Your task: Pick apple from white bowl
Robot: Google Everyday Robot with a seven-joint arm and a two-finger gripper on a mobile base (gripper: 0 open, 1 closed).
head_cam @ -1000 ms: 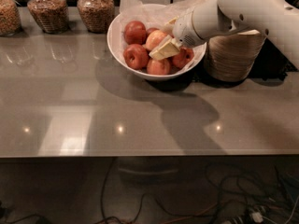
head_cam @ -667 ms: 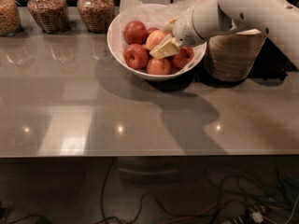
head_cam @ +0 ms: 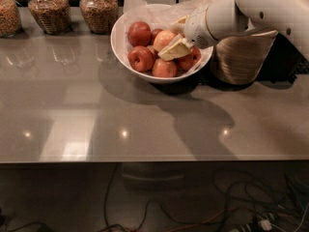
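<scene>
The white bowl stands at the back of the grey table, lined with crinkled white paper and holding several red apples. My gripper reaches in from the right, down among the apples on the bowl's right half, right at a paler yellow-red apple. Red apples lie at the bowl's left, back and front. My white arm crosses over the bowl's right rim and hides part of it.
A stack of tan paper bowls stands just right of the white bowl, under my arm. Glass jars of grain line the back left edge. The table's front edge runs across below, with cables on the floor.
</scene>
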